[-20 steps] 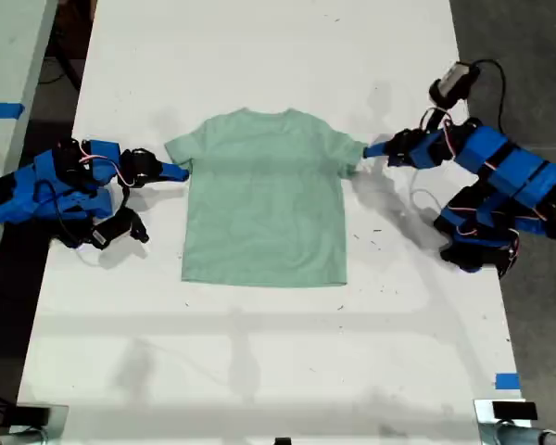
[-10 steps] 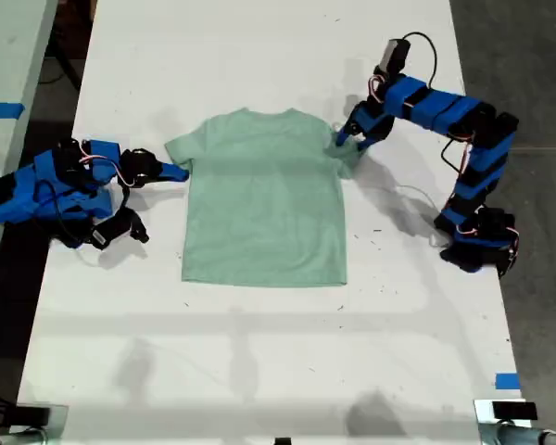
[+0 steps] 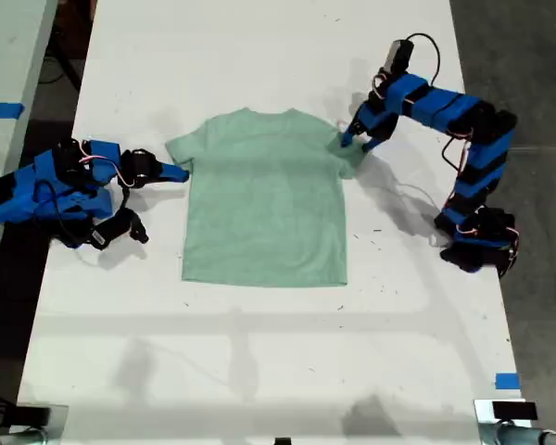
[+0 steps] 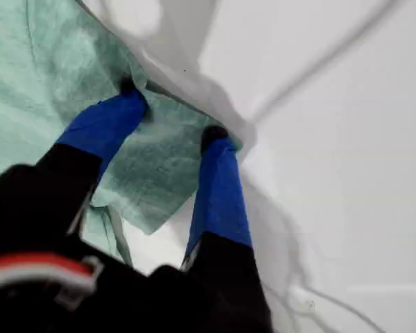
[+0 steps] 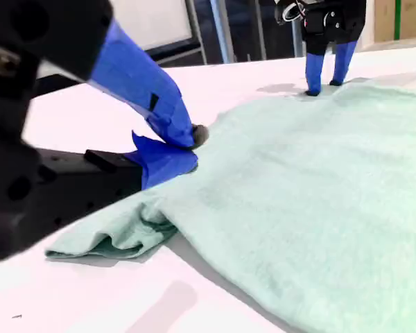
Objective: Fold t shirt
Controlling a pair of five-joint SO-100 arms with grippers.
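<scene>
White table (image 3: 259,371) bears the flat mint t shirt (image 3: 264,199); my first tool (image 4: 173,132) spread over one sleeve, my second tool (image 5: 187,149) pinching the other.

White bench (image 3: 259,371) runs the length of the exterior view, with soft shadows on its surface. Dark grey floor (image 3: 528,74) at that view's right. Second pale surface (image 3: 5,56) at its left edge, carrying blue tape (image 3: 0,110). Another blue tape mark (image 3: 506,381) at near right.

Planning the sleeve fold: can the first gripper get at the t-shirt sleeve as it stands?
Probably yes: my first gripper is open with its fingers astride the sleeve of the t-shirt, nothing between.
</scene>
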